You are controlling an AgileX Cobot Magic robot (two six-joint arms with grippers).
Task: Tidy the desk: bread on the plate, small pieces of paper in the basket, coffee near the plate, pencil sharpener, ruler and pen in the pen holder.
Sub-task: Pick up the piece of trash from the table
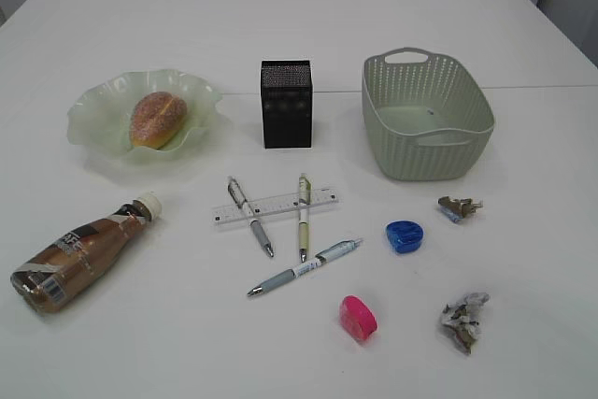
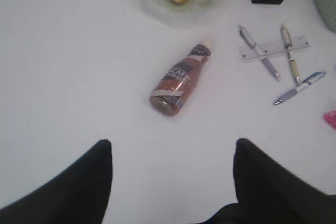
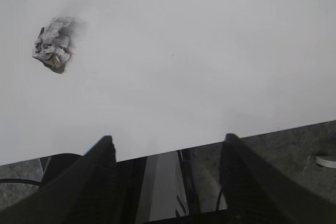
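From the exterior view I saw the bread (image 1: 157, 120) already on the plate (image 1: 93, 109) and the rest unsorted; my left tool (image 2: 173, 179) gaped empty over the toppled coffee (image 2: 179, 81), my right tool (image 3: 167, 174) likewise near one paper scrap (image 3: 53, 44)

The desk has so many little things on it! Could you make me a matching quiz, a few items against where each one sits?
Things:
1. bread
2. coffee bottle
3. ruler
4. basket

States:
A. lying on its side
B. holds nothing
C. on the green plate
D. under two crossed pens

Pairs: 1-C, 2-A, 3-D, 4-B
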